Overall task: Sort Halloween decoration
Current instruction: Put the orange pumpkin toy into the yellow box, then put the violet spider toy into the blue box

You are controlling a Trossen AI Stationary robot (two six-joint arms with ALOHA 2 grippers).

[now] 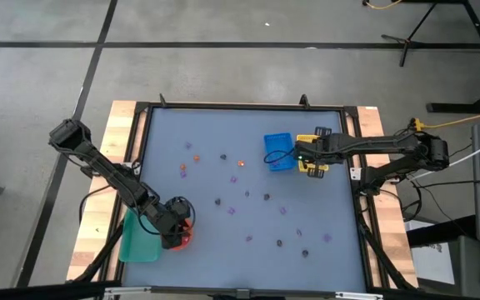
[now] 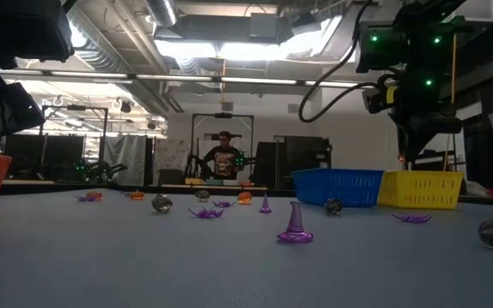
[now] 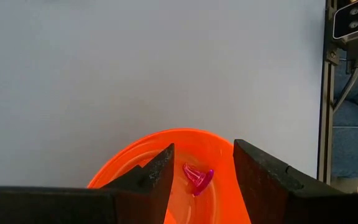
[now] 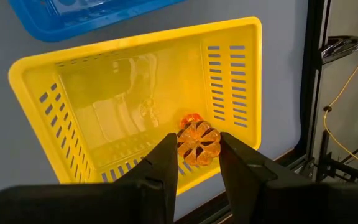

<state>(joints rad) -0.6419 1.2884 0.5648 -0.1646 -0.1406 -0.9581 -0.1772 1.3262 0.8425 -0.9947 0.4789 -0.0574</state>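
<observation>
The grey-blue tabletop [image 1: 248,242] sits in a black frame on light wooden boards, above a concrete floor with dark seams. Scattered over its middle and near right are the tiny Halloween decoration pieces [image 1: 233,178], purple, orange and dark; from table height a purple witch hat [image 2: 295,224] stands nearest, with spiders and dark beads behind it.

The blue tray [image 1: 279,152] and the yellow tray [image 4: 135,93] lie side by side at the far right. The green tray [image 1: 137,237] and the orange bowl [image 3: 179,168] lie at the near left.

Beyond the tabletop, a workshop shows with ceiling lights, ducts, dark equipment racks and a person [image 2: 224,159] facing this way.

The right gripper [image 4: 196,163] hangs over the yellow tray, its fingers clamped on an orange pumpkin piece [image 4: 198,142]; another orange piece [image 4: 189,119] lies in the tray below.

The left gripper [image 3: 202,177] hovers over the orange bowl with its fingers apart; a purple piece [image 3: 197,177] lies in the bowl between them, seemingly untouched.

From above, the left arm hides most of the bowl, and the right gripper covers much of the yellow tray. The green tray appears empty.
</observation>
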